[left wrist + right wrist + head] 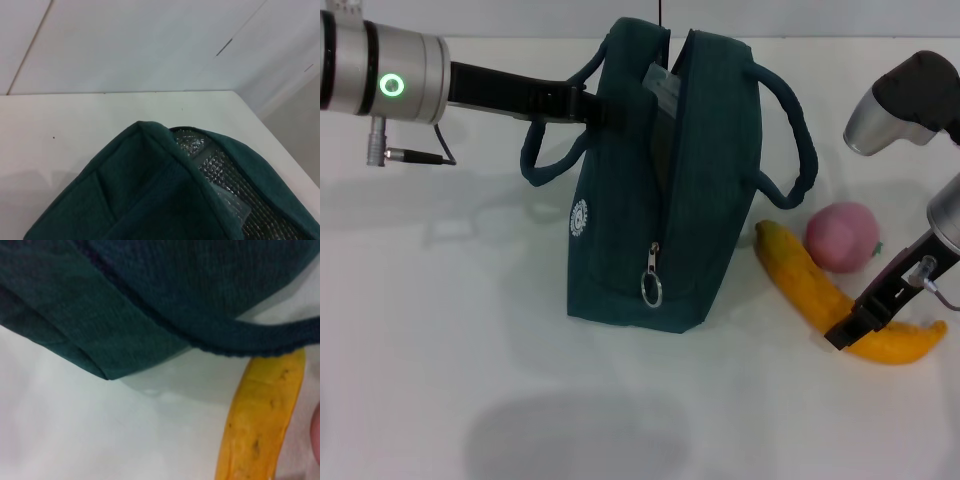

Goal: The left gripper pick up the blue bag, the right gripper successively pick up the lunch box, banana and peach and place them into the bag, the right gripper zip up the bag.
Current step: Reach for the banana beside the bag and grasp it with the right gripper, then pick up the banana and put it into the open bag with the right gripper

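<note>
Head view, lunch box [663, 88] inside open bag [650, 200], banana [840, 300] outside

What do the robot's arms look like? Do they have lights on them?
Yes, one does. The left arm is a shiny silver cylinder with a glowing green ring light, a small plug with a thin dark cable below it, and a long black part stretching out. The right arm has rounded silver and black shells, and its black right gripper has a thin wire nearby.
</note>
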